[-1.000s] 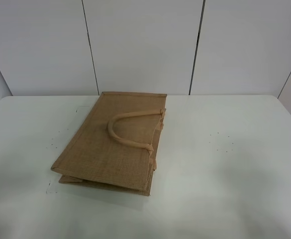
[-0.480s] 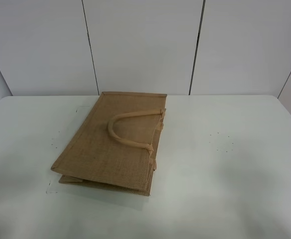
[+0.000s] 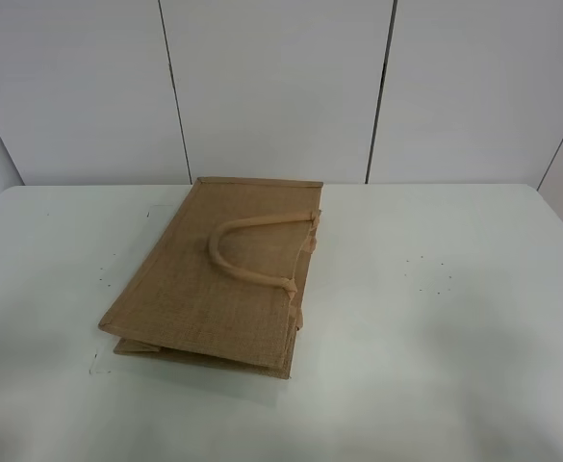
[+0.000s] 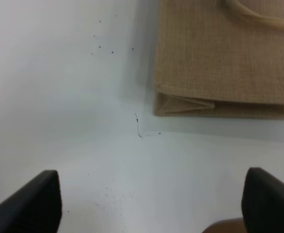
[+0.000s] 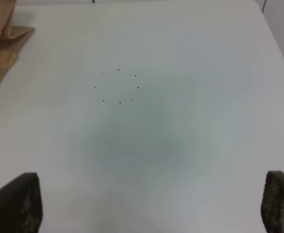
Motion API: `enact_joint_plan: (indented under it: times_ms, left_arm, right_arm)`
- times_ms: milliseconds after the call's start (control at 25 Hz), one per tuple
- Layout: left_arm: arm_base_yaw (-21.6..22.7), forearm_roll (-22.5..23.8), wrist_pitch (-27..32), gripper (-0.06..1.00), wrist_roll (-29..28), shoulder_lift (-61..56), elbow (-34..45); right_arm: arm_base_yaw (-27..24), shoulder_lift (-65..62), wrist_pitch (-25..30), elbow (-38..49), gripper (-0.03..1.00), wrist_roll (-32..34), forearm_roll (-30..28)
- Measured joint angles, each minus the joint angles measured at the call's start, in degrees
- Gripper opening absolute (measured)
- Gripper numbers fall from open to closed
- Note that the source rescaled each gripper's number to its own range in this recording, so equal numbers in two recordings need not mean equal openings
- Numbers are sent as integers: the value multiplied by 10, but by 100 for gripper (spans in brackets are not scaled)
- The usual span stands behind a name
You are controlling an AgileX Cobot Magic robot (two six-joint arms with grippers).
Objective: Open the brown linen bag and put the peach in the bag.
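The brown linen bag (image 3: pixel 194 289) lies flat and folded on the white table (image 3: pixel 435 327), left of centre, with one beige loop handle (image 3: pixel 225 264) resting on top. Its folded corner (image 4: pixel 219 63) shows in the left wrist view, ahead of my open left gripper (image 4: pixel 151 204), which holds nothing. The right gripper (image 5: pixel 149 204) is also open and empty over bare table, with a bag edge (image 5: pixel 1 43) off to one side. Neither gripper appears in the exterior high view. A brownish-red sliver (image 4: pixel 224 226) sits by one left finger; I cannot tell whether it is the peach.
Small black dots (image 5: pixel 117 86) mark the tabletop in a ring right of the bag, and faint pen marks (image 4: pixel 138 127) lie near the bag's near corner. A white panelled wall (image 3: pixel 281 87) stands behind the table's far edge.
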Motion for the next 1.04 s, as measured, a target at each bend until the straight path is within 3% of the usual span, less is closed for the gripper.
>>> enact_joint_plan:
  times_ms: [400,1040]
  left_arm:
    - [24,0,0,99,0,0,0]
    - [25,0,0,99,-1,0,1]
  right_arm:
    - [0,0,0,0,100,0,0]
    - [0,0,0,0,100,0,0]
